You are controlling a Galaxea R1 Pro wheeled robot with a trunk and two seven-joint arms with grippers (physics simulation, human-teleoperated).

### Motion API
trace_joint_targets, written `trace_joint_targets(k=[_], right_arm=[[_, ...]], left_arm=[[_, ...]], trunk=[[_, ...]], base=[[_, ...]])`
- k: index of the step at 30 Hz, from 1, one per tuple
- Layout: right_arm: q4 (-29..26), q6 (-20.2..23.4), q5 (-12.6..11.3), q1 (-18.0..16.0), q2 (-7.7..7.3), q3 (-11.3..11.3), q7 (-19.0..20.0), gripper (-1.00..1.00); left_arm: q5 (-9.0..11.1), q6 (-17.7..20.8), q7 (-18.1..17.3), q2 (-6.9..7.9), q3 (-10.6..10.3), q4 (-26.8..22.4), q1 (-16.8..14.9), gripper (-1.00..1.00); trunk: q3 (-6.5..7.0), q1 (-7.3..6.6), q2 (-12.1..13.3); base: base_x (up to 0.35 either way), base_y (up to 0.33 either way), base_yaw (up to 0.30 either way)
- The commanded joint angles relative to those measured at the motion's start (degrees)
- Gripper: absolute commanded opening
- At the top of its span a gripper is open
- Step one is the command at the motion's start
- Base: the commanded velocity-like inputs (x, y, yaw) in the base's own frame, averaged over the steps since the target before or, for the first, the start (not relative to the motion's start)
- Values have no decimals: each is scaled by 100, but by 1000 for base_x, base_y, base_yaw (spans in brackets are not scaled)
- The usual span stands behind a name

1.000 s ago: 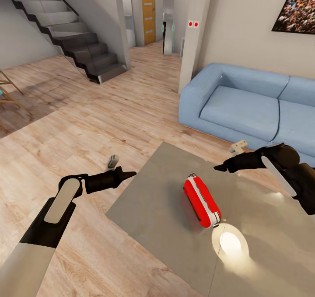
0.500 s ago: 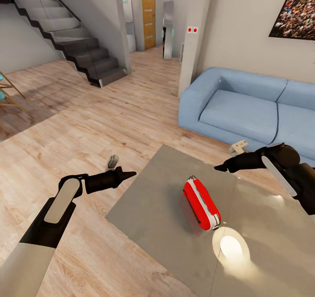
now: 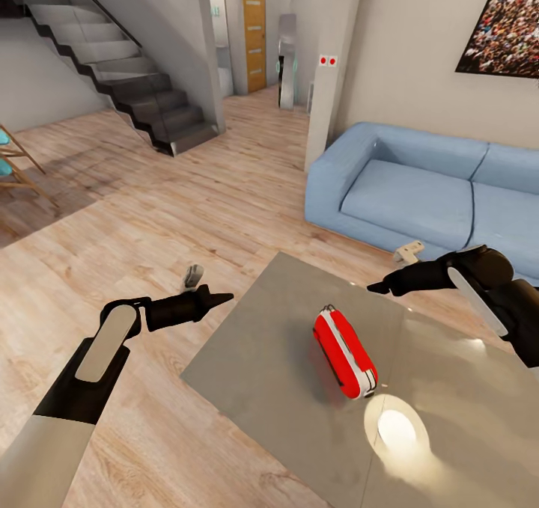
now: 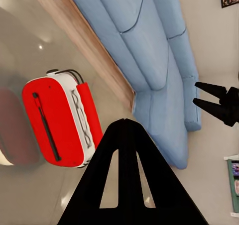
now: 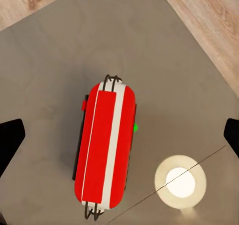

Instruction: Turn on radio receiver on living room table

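On the table (image 3: 269,343), near its middle, the radio receiver (image 3: 344,352) stands upright beside a bright light reflection (image 3: 395,429). The right gripper (image 3: 372,288) hangs above the radio, fingers spread wide. The left gripper (image 3: 227,296) hovers beyond the table's edge, fingers pressed together. The blue sofa (image 3: 419,190) stands behind the table.

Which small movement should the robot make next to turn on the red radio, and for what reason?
Probably lower the right gripper toward the radio receiver. The right wrist view looks straight down on the radio, which lies between the spread fingertips, so this arm seems aligned above it. No gripper touches it yet. The left gripper is shut and beside the table, over the floor.
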Motion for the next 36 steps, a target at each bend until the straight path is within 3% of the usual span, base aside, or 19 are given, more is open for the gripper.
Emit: trace_joint_targets(k=[1, 36], right_arm=[[2, 0, 0, 0, 0, 0, 0, 100], [296, 0, 0, 0, 1, 0, -16, 100]], left_arm=[[-2, 0, 0, 1, 0, 0, 0, -100], [-2, 0, -2, -16, -9, -27, 0, -100]], trunk=[[9, 0, 0], [322, 0, 0]], base=[[0, 0, 0], [0, 0, 0]])
